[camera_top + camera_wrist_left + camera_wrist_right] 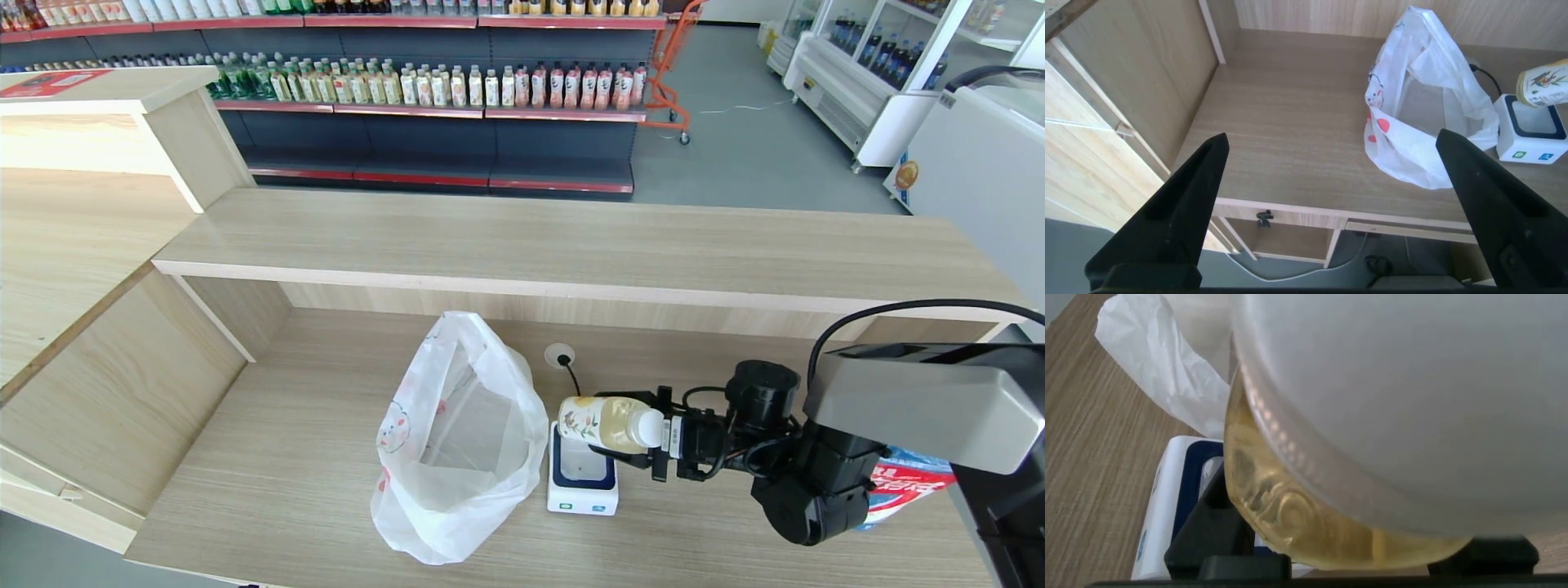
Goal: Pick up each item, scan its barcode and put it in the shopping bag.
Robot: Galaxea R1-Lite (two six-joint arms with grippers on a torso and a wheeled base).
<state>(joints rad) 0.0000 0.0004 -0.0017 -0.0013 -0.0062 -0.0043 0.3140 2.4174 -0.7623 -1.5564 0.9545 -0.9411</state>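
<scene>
While my right gripper (641, 430) is clamped on the bottle (604, 423) near its white cap, the bottle lies on its side in the air, with its base pointing away from my wrist. The right wrist view has the cap and the pale yellow drink pressed close to the camera, and my dark fingers (1229, 543) sit on either side.

Directly under the bottle stands the scanner (581, 490), a small white box whose dark blue window faces up. I cannot tell whether bottle and scanner touch.

Just beyond the scanner, on the side away from my right wrist, the shopping bag (457, 441) stands on the table (286, 490). It is thin white plastic with red print, and its mouth gapes upward.

Behind my right arm a blue and red packet (910, 482) lies on the table.

My left gripper (1333, 140) hangs spread wide with nothing between its fingers, above the table's near edge. The bag and scanner are well ahead of it.

Past the scanner a black cable (571, 377) runs to a round hole near the back of the table. Beyond that rises a raised wooden ledge (571, 245), and farther off stand store shelves (424, 90) lined with bottles.
</scene>
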